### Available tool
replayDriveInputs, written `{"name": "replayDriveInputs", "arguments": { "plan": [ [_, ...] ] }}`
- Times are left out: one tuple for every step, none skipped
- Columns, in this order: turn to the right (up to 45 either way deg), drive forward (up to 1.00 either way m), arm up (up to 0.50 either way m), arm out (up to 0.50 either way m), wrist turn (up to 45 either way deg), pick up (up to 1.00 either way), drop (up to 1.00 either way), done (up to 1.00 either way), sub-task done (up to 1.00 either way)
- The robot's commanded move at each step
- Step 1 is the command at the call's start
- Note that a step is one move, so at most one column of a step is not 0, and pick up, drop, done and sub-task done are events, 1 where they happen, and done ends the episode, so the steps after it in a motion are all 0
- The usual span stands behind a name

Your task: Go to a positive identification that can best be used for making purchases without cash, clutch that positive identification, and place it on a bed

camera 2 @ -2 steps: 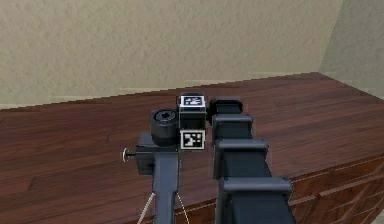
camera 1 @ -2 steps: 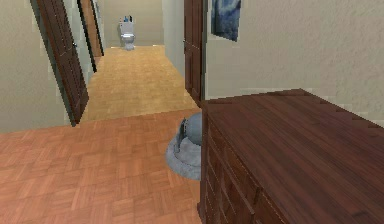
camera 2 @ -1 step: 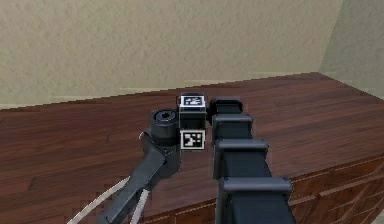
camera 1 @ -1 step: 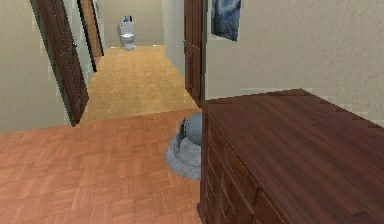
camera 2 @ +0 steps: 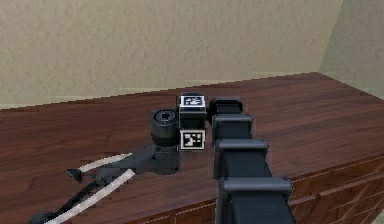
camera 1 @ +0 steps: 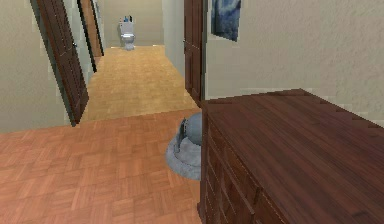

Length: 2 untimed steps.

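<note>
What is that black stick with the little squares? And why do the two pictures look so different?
It's a robot on wheels with one long arm. Two cameras ride on it. One looks ahead: a hallway, a white toilet far off, a brown dresser on the right and a grey thing on the floor beside it. The other looks sideways, where the arm reaches over the dresser's wooden top. The white squares are markers on the arm. Left of them is the gripper, its hand, with two thin fingers. Only bare wood lies around them, so it holds nothing.
</note>
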Motion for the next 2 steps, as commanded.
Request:
{"name": "replayDriveInputs", "arguments": {
  "plan": [
    [0.0, 0.00, 0.00, 0.00, 45.0, 0.00, 0.00, 0.00, 0.00],
    [0.0, 0.00, 0.00, 0.00, 21.0, 0.00, 0.00, 0.00, 0.00]
  ]
}}
